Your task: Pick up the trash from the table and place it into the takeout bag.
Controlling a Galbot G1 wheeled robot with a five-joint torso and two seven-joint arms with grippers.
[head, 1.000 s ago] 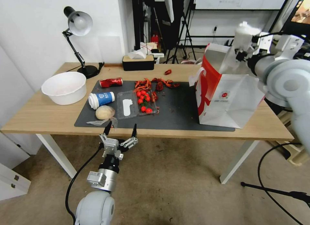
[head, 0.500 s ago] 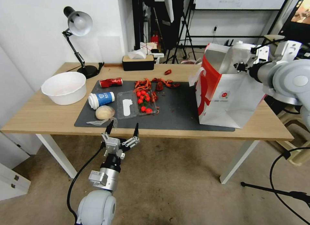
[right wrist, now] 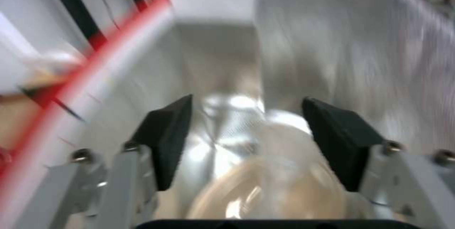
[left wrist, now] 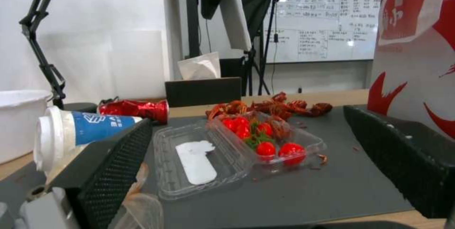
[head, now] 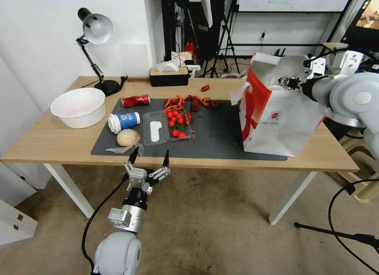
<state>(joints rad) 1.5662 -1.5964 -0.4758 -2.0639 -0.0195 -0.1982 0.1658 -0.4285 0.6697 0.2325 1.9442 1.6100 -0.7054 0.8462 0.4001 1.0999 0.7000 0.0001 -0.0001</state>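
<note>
The right gripper [right wrist: 246, 140] is spread wide inside the takeout bag [head: 284, 121], nothing gripped; 1 clear plastic cup [right wrist: 270, 182] lies just beneath. Light, slippery, crushable: best held gently around its wall.

Right wrist view blurred throughout – clear plastic cup [right wrist: 279, 172] smeared, cut off at lower edge. Takeout bag [head: 284, 125] walls hide right gripper [head: 290, 82] fingertips in head view. Paper cup [left wrist: 71, 134] lettering unreadable.

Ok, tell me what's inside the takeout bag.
The right gripper is open inside the takeout bag, above a clear plastic cup against the foil lining. The cup hides part of the bag's bottom.
</note>
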